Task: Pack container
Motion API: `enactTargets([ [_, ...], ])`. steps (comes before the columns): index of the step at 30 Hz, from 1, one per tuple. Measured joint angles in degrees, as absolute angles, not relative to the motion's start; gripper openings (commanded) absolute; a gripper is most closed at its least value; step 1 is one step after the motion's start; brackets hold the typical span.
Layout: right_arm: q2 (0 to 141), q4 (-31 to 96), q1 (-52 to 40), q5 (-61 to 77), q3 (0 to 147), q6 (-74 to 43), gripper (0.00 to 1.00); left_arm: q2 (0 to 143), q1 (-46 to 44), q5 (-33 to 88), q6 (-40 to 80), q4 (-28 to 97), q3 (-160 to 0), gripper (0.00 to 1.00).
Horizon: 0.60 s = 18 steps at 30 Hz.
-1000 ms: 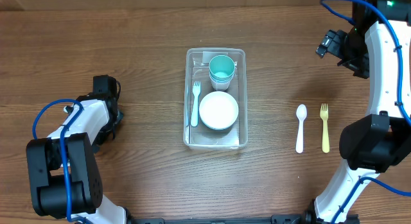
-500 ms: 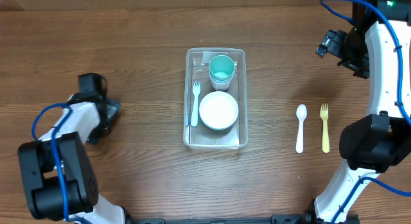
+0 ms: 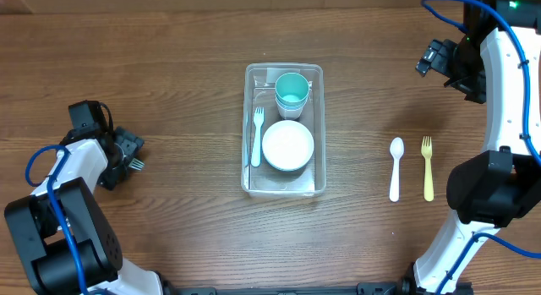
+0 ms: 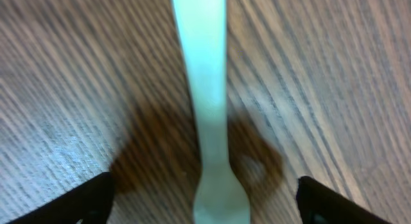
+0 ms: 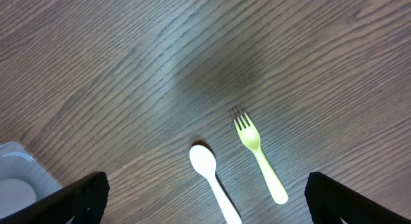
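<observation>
At table centre, the container [image 3: 284,72] sits with its long side running away from the arms, upright, lid off. Inside it: a teal cup [image 3: 292,90] at the far end, a white bowl [image 3: 287,145] just nearer, the two touching or nearly so, and a white fork [image 3: 257,136] lying along the left wall, tines toward the far end. On the robot's right, well apart from the container, a white spoon [image 3: 395,168] and a yellow fork [image 3: 428,168] lie side by side on the wooden table [image 3: 186,117], parallel, not touching. Left gripper [image 4: 205,199]: low over the table at the left edge, jaws spread wide, released; a pale teal utensil [image 4: 209,89] lies flat on the wood between the fingers [image 4: 83,198], touched by neither. Whether it is a fork or a spoon cannot be told from the wrist view. Right gripper [image 5: 218,201]: held high over the far right of the table, jaws fully apart, holding nothing; the spoon and yellow fork lie on the table below it.
</observation>
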<state>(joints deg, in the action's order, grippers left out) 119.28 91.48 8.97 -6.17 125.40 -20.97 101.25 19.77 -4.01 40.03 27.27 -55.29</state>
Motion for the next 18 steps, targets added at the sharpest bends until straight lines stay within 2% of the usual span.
enactTargets([
  [7, 119.28, 91.48, 8.97, -6.17, 125.4, -20.97, 1.0, 101.23, 17.67, -3.86, 45.06, 29.36, -55.77, 1.0],
  [9, 119.28, 91.48, 8.97, -6.17, 125.4, -20.95, 1.0, 101.16, 17.19, -3.88, 47.68, 30.74, -55.94, 0.93],
  [11, 119.28, 91.48, 8.97, -6.2, 125.4, -20.97, 1.0, 101.14, 16.91, -3.99, 49.41, 31.73, -55.94, 0.81],
  [15, 119.28, 91.5, 8.95, -6.17, 125.4, -20.95, 1.0, 101.14, 16.86, -4.34, 51.44, 33.26, -55.92, 0.7],
  [18, 119.28, 91.48, 8.97, -6.2, 125.4, -20.95, 1.0, 101.14, 16.84, -4.58, 52.47, 33.67, -55.88, 0.56],
])
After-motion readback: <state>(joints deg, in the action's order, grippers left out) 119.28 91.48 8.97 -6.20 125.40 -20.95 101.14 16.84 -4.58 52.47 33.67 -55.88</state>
